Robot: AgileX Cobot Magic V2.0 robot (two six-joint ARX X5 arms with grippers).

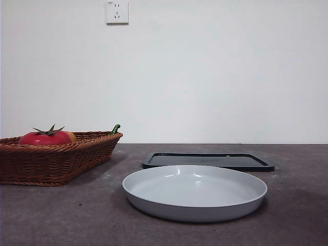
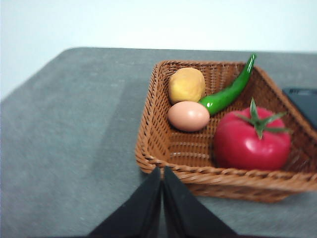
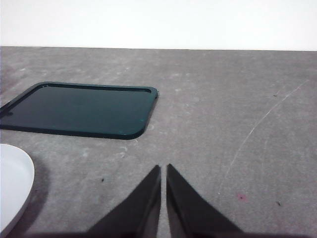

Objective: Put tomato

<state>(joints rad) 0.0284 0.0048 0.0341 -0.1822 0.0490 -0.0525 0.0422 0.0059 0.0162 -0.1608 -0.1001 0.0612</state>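
The glossy red tomato (image 2: 251,142) with a green calyx lies in a brown wicker basket (image 2: 163,144); the front view shows the tomato (image 1: 45,137) peeking over the basket (image 1: 56,161) rim at the left. My left gripper (image 2: 162,173) is shut, hovering just outside the basket's near wall, holding nothing. Away from the basket, my right gripper (image 3: 163,171) is shut and empty above bare table near a dark tray. Neither arm shows in the front view.
The basket also holds a yellow oval fruit (image 2: 186,85), an egg (image 2: 188,116) and a green chili pepper (image 2: 230,90). A white round plate (image 1: 195,190) sits front centre, with a flat dark tray (image 1: 207,161) behind it. The plate's rim (image 3: 12,188) shows beside the right gripper.
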